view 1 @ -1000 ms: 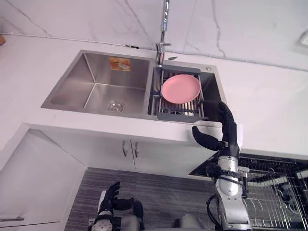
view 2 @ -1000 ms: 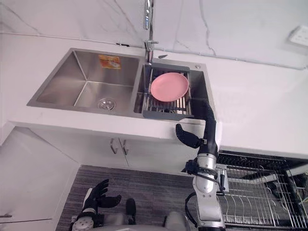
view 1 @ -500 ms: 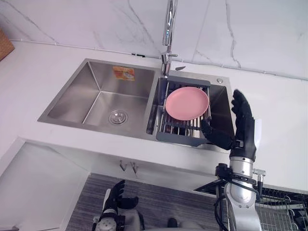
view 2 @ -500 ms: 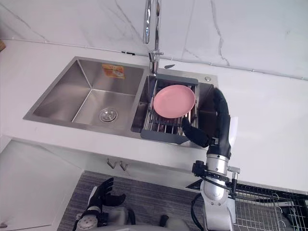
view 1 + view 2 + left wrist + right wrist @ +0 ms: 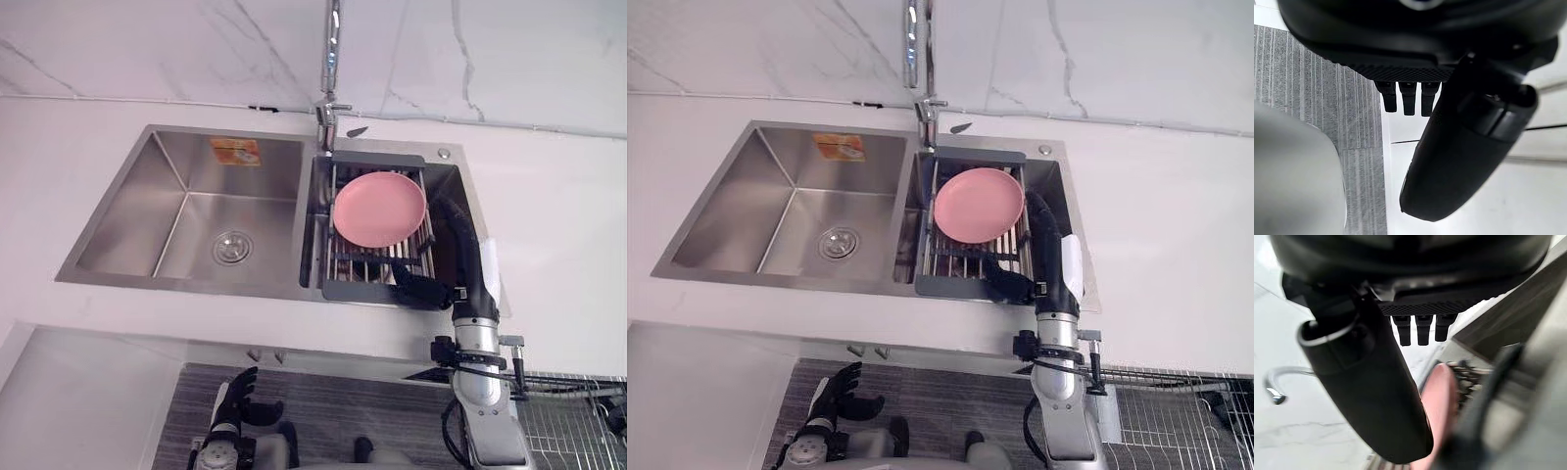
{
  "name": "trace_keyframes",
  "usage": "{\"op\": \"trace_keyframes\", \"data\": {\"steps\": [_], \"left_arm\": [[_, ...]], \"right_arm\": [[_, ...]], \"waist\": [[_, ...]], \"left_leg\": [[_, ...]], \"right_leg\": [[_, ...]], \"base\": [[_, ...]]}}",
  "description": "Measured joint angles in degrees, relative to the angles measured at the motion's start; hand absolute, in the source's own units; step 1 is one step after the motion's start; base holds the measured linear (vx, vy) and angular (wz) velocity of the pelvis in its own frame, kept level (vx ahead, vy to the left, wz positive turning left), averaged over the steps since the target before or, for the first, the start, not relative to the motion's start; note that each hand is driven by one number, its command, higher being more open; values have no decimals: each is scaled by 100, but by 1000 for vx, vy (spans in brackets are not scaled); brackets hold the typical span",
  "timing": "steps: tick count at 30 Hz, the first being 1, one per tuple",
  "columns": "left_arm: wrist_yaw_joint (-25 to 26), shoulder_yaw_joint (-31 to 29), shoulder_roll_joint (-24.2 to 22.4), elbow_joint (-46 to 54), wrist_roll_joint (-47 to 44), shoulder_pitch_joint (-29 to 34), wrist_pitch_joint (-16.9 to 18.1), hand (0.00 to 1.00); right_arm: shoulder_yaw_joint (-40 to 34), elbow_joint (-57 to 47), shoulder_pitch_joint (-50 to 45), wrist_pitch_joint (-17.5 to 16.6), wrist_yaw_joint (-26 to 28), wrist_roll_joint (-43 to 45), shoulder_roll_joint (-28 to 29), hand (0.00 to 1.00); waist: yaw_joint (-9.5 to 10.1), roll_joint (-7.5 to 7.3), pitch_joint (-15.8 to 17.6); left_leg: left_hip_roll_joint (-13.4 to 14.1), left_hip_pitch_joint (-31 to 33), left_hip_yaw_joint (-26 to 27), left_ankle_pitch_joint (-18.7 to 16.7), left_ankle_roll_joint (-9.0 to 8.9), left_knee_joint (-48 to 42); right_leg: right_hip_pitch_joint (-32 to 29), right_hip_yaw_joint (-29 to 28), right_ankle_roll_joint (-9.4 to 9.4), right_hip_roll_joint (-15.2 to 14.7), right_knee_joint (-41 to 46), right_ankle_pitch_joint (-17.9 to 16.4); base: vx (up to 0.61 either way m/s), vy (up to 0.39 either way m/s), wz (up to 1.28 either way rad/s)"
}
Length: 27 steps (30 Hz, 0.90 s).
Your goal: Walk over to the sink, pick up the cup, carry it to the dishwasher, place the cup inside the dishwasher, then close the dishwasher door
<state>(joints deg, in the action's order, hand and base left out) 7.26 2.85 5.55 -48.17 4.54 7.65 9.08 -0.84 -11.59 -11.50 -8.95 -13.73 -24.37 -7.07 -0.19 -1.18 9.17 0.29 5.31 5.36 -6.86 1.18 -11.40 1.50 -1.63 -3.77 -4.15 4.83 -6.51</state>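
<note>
With our right robot hand [image 5: 467,264] open, fingers straight, over the sink's [image 5: 122,211] right basin beside the pink plate [image 5: 379,209] on its rack [image 5: 364,264], we cannot tell where the cup sits, so we should locate it before closing, sparing the plate.

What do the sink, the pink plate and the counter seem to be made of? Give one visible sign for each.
Sink: probably brushed stainless steel; grey metallic sheen, soft reflections.
Pink plate: plastic or glazed ceramic, cannot tell; even, smooth pink.
Counter: smooth white stone or composite; plain surface, so uncertain.
</note>
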Motion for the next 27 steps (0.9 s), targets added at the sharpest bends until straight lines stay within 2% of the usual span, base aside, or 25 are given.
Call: {"op": "trace_keyframes", "data": {"steps": [1,2,12,19,27], "left_arm": [[3,1,0,-5,0,0,0,90],[13,101,14,-377,5,13,0,90],[9,-21,7,-418,-14,15,-2,90],[-2,-376,-36,-552,-469,13,-29,90],[-11,-548,-86,-576,-547,10,-43,90]], "right_arm": [[0,29,0,10,0,-2,0,90],[-90,376,74,52,0,-178,-24,90],[-87,456,75,113,-5,-176,12,90],[-104,575,125,384,-149,-175,182,90],[-112,564,259,414,-186,-173,199,90]], "waist": [[-6,0,0],[-99,25,-418],[-74,-27,-449],[91,-126,-491],[181,-149,-480]], "left_leg": [[5,-25,1,28,-10,54],[-37,-416,-323,996,-50,1595],[-28,-445,-303,998,-48,1591],[-21,-586,-323,982,-72,1596],[-23,-591,-377,1007,-64,1634]], "right_leg": [[-3,-6,2,10,0,3],[-251,-192,17,96,-327,394],[-228,-205,9,99,-321,402],[-75,-157,2,70,-299,401],[-65,-75,-49,69,-300,367]], "base": [[5,-35,-1],[0,0,0],[0,0,0],[-10,-3,2],[-19,-9,3]]}}
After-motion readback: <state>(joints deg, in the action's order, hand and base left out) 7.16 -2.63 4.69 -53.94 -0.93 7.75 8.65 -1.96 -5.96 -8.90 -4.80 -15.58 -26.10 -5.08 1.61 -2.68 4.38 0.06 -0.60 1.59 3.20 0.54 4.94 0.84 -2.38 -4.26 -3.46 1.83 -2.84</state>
